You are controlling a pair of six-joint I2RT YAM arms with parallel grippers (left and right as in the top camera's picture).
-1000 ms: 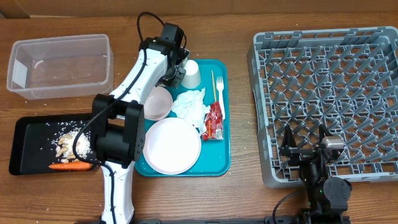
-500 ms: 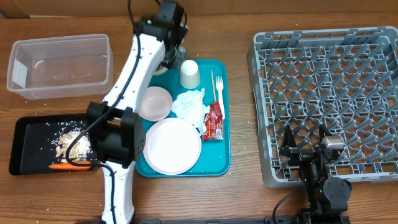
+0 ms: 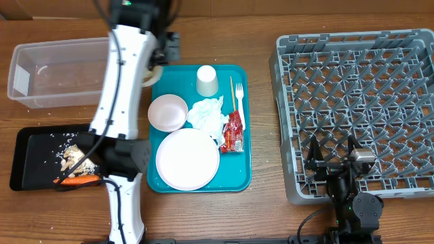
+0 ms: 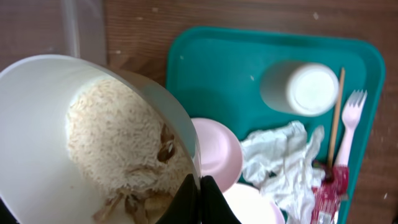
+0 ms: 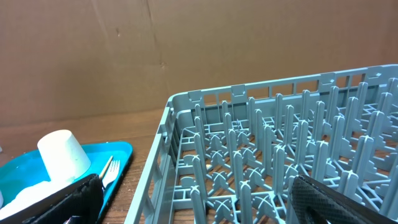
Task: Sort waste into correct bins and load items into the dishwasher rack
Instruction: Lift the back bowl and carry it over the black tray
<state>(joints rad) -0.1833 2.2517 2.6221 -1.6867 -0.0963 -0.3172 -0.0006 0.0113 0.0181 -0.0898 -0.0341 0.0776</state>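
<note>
Bowl [image 4: 31, 143] with rice scraps [image 4: 118, 137] now off teal tray [image 4: 211, 68], swung beside clear tub [image 3: 61, 71]; left tool [image 4: 200, 186] clamped on rim; right tool [image 5: 199, 205] gapes empty; dumping likely next.

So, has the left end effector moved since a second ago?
Yes: the left end effector went left, off the teal tray corner toward the clear tub, gripping a rice-filled bowl.

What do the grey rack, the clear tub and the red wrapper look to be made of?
Grey rack: moulded plastic, matte, judging by its uniform grid and pegs. Clear tub: translucent plastic, slightly glossy; the table shows through its walls. Red wrapper: probably foil or plastic film, shiny with crinkled highlights.
</note>
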